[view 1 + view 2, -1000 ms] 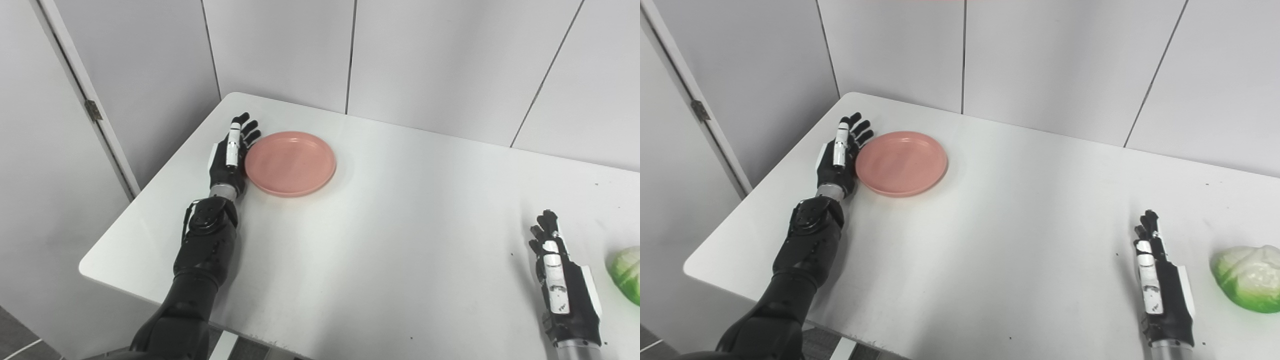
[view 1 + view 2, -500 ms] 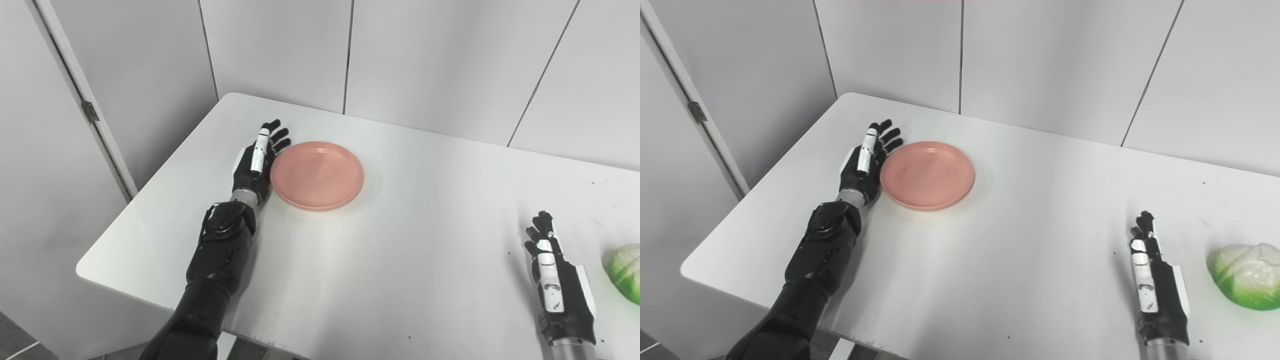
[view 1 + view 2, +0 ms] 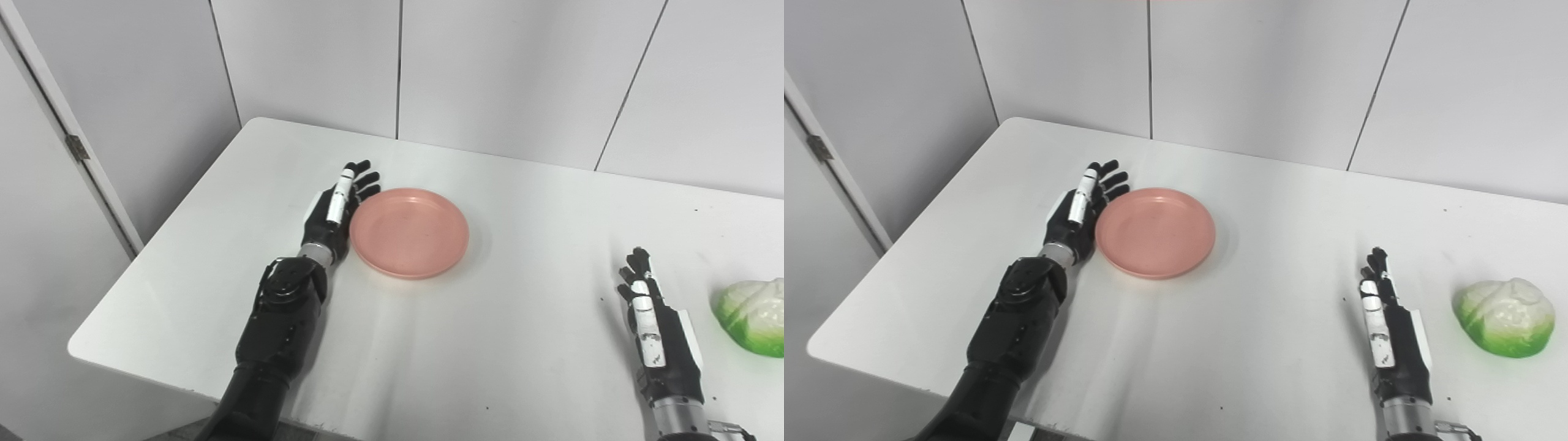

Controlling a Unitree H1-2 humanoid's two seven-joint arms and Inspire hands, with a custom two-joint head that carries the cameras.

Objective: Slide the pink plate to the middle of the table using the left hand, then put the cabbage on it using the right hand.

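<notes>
A: Nearest?
B: The right hand [image 3: 1387, 334], fingers straight, holding nothing, on its side on the white table [image 3: 1262, 343]. Beside it, apart, one lumpy green-white cabbage [image 3: 1505, 316], its long axis across the table.
A: Farther?
B: One round, smooth pink plate [image 3: 1155, 232], lying flat left of centre; the left hand [image 3: 1082, 211], fingers outstretched, edge-on against its left rim.

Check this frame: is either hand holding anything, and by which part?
Nothing is held. The left hand is open, flat against the pink plate's left rim, not gripping. The right hand is open beside the cabbage, apart from it.
</notes>
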